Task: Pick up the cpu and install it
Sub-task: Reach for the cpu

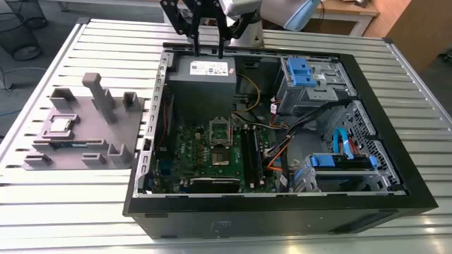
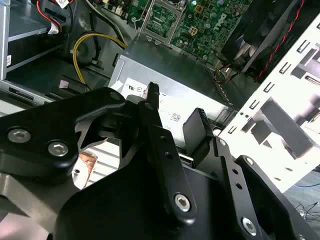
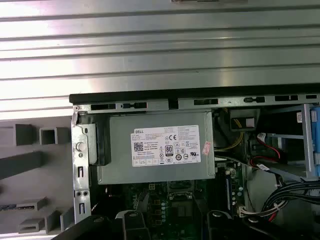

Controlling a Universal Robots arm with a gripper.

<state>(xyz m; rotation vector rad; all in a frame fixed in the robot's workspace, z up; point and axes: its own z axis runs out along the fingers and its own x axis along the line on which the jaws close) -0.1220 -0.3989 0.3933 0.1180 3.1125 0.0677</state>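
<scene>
released over the psu (image 1: pixel 201 71), the claw (image 1: pixel 207 49) hangs well apart from the cpu (image 1: pixel 60 124), which likely wants a level, centred grip.

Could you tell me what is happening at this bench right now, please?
A single robot arm is working over an open black computer case. Its black two-fingered end effector hangs open and empty above the grey metal power supply box inside the case. The small square silver-topped cpu lies in the grey plastic fixture tray at the exterior view's left, not yet picked up.
</scene>
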